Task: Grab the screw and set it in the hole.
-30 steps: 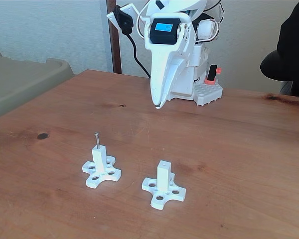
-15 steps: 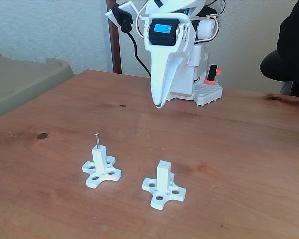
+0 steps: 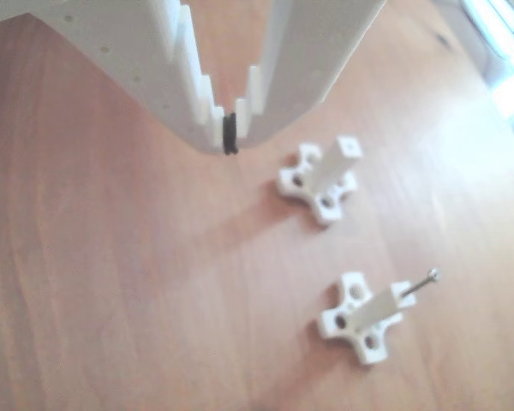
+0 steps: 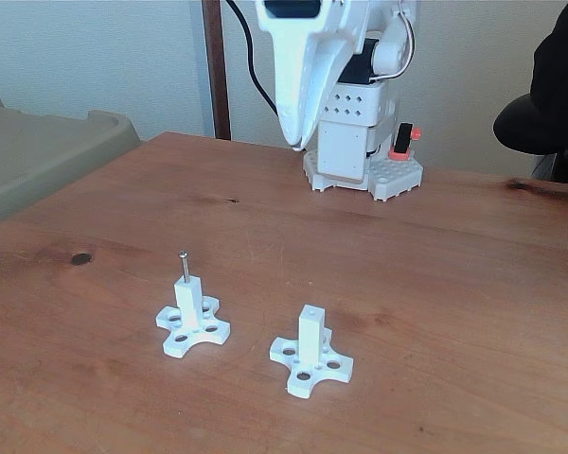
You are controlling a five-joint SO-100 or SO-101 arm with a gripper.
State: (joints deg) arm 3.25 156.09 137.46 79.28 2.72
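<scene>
A warm brown wooden table [image 4: 473,284] with visible grain and a dark knot is seen in the fixed view. Two white plastic posts with cross-shaped bases pierced by round holes are set on it in the lower middle of the frame. The left post [image 4: 191,317] carries the screw [image 4: 183,265], a thin silver pin with a small round head, standing upright out of its square top. The right post [image 4: 310,352] shows the hole [image 4: 311,309] as a small dark dot in its flat square end face.

The gripper [image 4: 292,144] is seen at the upper centre of the fixed view, a smooth white plastic beak tapering to a point, held well above the table and well apart from both posts. In the other view, the gripper [image 3: 230,137] enters from the top edge; stepped teeth run along the inner edges of its white fingers, and a black ring is wrapped at the tip. The jaws are drawn together at the tip, with nothing held between them.

In the other view, the screw [image 3: 420,283] is seen at the lower right, projecting from its post [image 3: 366,316], far below and to the right of the fingertips. The empty post [image 3: 324,176] lies nearer the tip, just right of it.
</scene>
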